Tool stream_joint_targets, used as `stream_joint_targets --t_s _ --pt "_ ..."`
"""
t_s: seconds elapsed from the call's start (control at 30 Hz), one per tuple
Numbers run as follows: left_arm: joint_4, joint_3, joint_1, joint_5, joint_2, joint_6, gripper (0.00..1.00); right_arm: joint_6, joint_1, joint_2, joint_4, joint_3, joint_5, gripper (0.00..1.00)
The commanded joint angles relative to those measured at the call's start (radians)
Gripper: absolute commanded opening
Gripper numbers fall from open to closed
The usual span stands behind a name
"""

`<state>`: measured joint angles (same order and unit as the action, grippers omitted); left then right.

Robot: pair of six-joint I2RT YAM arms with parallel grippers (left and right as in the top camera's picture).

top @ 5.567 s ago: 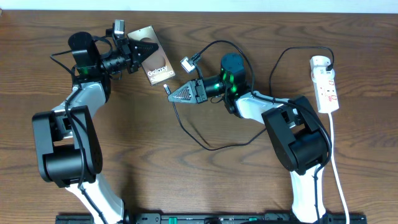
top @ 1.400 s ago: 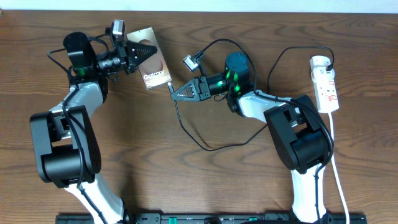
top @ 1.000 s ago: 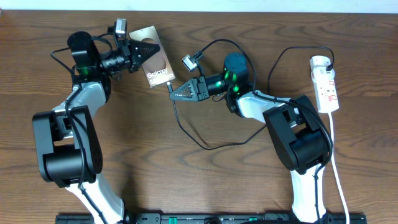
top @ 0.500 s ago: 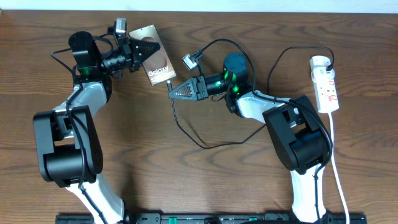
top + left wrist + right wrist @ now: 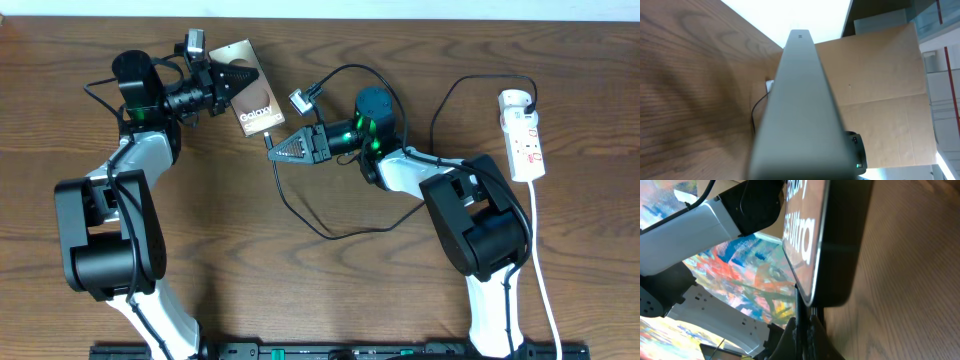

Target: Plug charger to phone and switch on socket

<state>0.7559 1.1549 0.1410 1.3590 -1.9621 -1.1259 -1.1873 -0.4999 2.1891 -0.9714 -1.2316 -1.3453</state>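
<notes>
Bronze-brown phone (image 5: 258,100) off bench (image 5: 330,300), clamped in left hand (image 5: 238,78) by its upper half. Phone long axis runs far-left to near-right; lettered lower short edge points toward right hand (image 5: 274,145). Right hand closed on charger (image 5: 340,237) near connector tip (image 5: 268,140). Tip lies just below that edge, aimed up at it. In right wrist view tip (image 5: 802,325) sits close under phone edge (image 5: 840,245); contact unclear. Judgement: insertion runs along phone long axis. Socket (image 5: 523,135) well apart, far right, nearer right arm.
</notes>
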Motion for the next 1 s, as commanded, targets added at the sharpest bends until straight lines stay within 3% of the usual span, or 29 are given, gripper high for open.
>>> stream_joint_targets --t_s 0.0,0.97 --pt "0.014 0.018 -0.003 0.043 0.002 0.007 0.07 0.010 -0.003 0.009 -0.011 -0.020 0.011 0.01" --pt "0.021 0.018 -0.017 0.126 0.002 0.056 0.07 0.010 -0.003 0.009 -0.013 -0.023 0.010 0.01"
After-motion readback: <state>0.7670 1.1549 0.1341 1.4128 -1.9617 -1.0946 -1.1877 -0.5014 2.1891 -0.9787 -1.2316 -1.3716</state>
